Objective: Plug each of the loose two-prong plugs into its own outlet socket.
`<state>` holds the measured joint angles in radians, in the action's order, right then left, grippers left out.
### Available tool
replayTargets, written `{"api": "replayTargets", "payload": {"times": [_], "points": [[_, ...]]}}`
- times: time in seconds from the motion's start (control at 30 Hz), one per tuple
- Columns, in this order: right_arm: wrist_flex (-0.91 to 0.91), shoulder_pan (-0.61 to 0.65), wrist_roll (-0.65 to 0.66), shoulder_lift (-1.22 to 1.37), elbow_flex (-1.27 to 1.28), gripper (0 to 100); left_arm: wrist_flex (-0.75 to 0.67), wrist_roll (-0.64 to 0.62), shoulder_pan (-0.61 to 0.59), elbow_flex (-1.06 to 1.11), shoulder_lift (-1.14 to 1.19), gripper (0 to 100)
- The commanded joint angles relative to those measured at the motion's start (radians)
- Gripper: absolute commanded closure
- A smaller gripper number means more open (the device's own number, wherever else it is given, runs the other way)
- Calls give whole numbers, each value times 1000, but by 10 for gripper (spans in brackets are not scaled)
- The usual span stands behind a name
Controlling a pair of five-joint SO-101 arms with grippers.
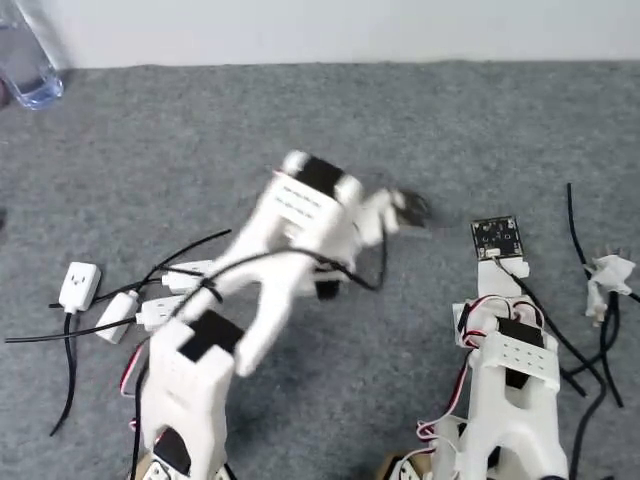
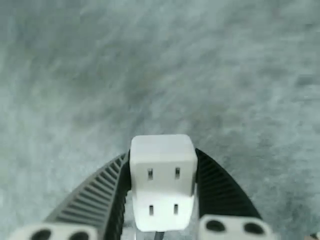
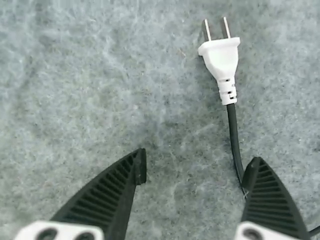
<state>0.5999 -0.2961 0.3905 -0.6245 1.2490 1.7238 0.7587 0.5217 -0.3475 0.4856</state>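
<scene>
Over the grey counter [image 1: 300,110], a white socket [image 2: 162,172] is clamped in the left gripper [image 2: 162,159], slots facing outward. The right gripper [image 3: 199,160] is held open and empty near a plug [image 3: 220,55] laid flat, its length and prongs pointed away. Likely light and rigid, it is best taken by its body, not the limp cable [image 3: 234,135].

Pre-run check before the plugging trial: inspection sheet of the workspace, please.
Surface: grey felt mat.
Job's things: white plug lying loose; outlet socket held; more sockets beside the left arm.
Clutter: clear bottle at a far corner.
Grippers: left gripper shut on the outlet socket; right gripper open, short of the white plug.
Cables: black cable runs from the plug back past the right gripper.
Surroundings: pale wall behind the table.
</scene>
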Motion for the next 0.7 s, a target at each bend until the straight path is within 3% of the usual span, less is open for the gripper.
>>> {"api": "replayTargets", "payload": {"times": [0.0, 0.2, 0.67], "points": [[-21, -51, -2, -12, -14, 699, -18, 77, 107, 76, -72, 894], [-15, -73, -2, -12, -26, 699, -150, 170, 167, 234, -68, 895], [-18, -74, -2, -12, -26, 699, -262, 178, 60, 257, -68, 894]]}}
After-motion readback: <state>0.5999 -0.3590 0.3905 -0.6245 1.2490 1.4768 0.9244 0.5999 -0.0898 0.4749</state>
